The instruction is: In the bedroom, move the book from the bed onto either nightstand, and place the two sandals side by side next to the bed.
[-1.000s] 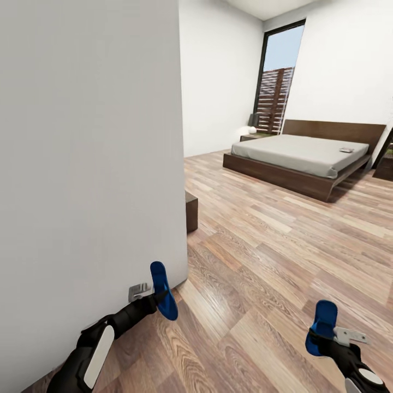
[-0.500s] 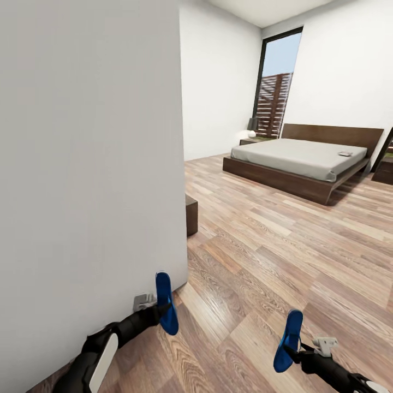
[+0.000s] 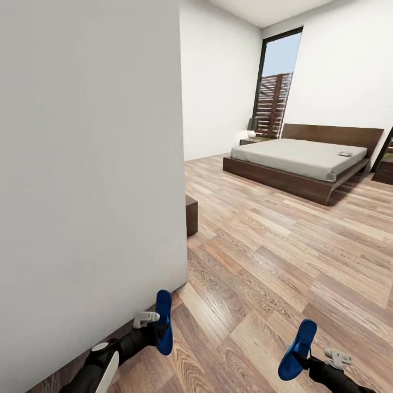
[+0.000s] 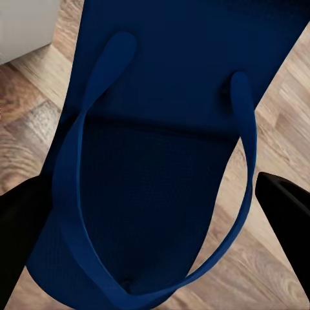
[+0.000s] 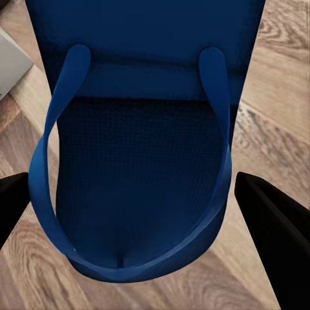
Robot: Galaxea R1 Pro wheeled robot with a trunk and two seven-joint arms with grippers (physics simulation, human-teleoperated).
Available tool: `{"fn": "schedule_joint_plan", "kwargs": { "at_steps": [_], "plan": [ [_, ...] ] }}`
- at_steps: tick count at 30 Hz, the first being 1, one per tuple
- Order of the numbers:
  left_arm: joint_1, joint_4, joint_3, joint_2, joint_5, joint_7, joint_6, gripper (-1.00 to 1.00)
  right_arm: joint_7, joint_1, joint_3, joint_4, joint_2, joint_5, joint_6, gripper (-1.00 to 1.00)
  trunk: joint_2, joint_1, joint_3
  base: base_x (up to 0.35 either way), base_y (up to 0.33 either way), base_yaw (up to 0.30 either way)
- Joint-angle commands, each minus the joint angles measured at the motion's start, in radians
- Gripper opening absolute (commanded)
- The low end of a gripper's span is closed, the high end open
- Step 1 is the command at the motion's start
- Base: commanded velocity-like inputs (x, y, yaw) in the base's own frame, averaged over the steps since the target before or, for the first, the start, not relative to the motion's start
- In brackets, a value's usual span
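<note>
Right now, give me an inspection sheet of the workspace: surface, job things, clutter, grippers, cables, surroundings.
Surface: wood-plank floor, bare between robot and bed.
Job's things: left sandal held in the left gripper; right sandal held in the right gripper; both off the floor. Bed far across the room, with a small flat thing, likely the book, near its headboard. Nightstand beside the bed's far side.
Clutter: dark low cabinet poking out past the wall corner.
Grippers: left gripper shut on left sandal; right gripper shut on right sandal.
Cables: nothing seen.
Surroundings: white wall close on the left; tall window behind the bed.
</note>
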Motion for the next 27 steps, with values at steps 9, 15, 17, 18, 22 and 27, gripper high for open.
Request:
{"fn": "schedule_joint_plan", "kwargs": {
  "at_steps": [9, 15, 17, 18, 22, 27],
  "plan": [
    [0.0, 0.003, 0.007, -0.001, 0.009, -0.005, 0.006, -1.0, 0.001, 0.0, 0.004, 0.001, -0.001, -0.015, 0.003, -1.0, 0.0, -0.002, 0.011, 0.0, 0.0, -0.014],
    [-0.001, 0.002, 0.007, -0.002, 0.008, -0.005, 0.006, -1.0, 0.0, -0.001, 0.004, 0.001, -0.001, -0.015, 0.002, -1.0, 0.002, -0.004, 0.034, 0.0, 0.0, 0.0],
    [-0.001, 0.002, 0.007, -0.002, 0.008, -0.005, 0.006, -1.0, 0.0, -0.001, 0.004, 0.002, -0.001, -0.015, 0.001, -1.0, 0.002, -0.005, 0.042, 0.0, 0.0, 0.0],
    [-0.001, 0.003, 0.006, -0.002, 0.008, -0.005, 0.006, -1.0, 0.0, -0.001, 0.004, 0.002, -0.001, -0.015, 0.001, -1.0, 0.002, -0.006, 0.045, 0.0, 0.0, 0.0],
    [0.0, 0.003, 0.006, -0.003, 0.008, -0.005, 0.006, -1.0, 0.0, -0.001, 0.004, 0.002, -0.001, -0.015, 0.001, -1.0, 0.003, -0.007, 0.061, 0.0, 0.0, 0.0],
    [0.0, 0.003, 0.006, -0.003, 0.008, -0.005, 0.006, -1.0, 0.001, 0.0, 0.004, 0.002, 0.0, -0.015, 0.001, -1.0, 0.004, -0.01, 0.08, 0.0, 0.0, -0.044]
  ]
}}
